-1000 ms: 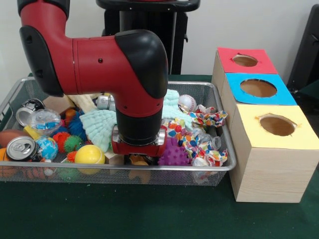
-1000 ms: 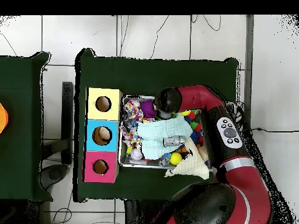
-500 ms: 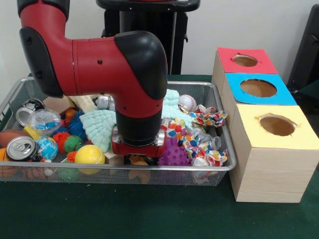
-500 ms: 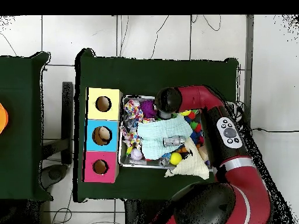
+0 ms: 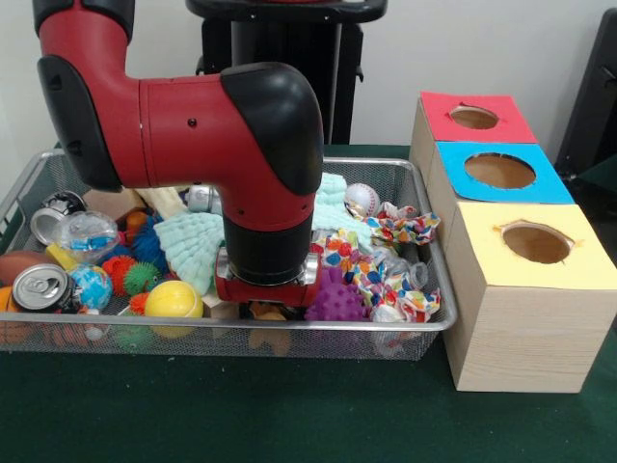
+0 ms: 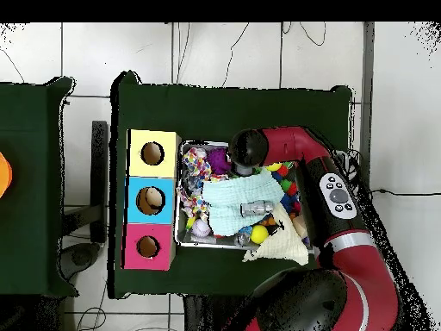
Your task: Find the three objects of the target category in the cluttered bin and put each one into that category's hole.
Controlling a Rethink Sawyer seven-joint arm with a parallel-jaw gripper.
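My gripper (image 5: 265,307) is sunk low at the front of the wire bin (image 5: 405,176), its tip hidden by my wrist, so I cannot tell its state; which category is the target I cannot tell either; the purple spiky ball (image 5: 336,299) sits just beside it, toward the three-holed box (image 5: 521,318); no lettering is readable.

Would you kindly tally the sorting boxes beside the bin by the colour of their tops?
Red-topped box: 1
Blue-topped box: 1
Yellow-topped box: 1
Total: 3 boxes, each with one round hole in its top.
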